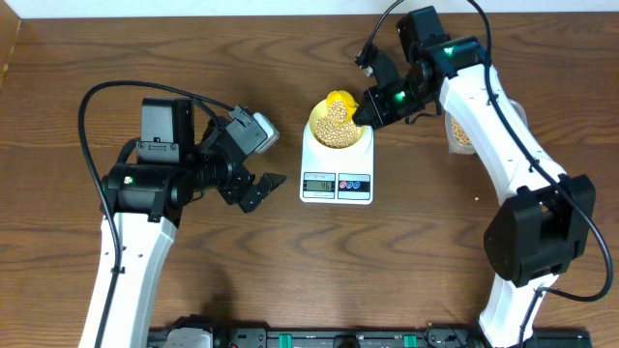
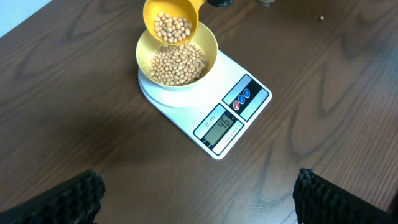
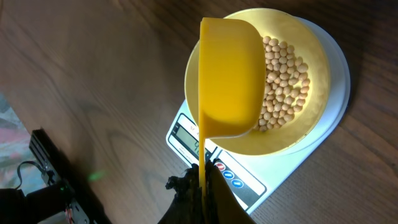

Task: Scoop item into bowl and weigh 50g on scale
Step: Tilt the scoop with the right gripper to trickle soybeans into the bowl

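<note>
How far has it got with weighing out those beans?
Done: the small pale-yellow round bowl sits on the white rectangular digital scale and already holds many tan round beans. In hand: the right end effector grips a bright yellow plastic scoop, with beans in it, tipped over the bowl. Left: the display appears to read 46, so a little more topping up.

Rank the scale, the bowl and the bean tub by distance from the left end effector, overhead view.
From the left end effector:
1. Scale, just to its right.
2. Bowl, on the scale's far end.
3. Bean tub, at the far right.
</note>
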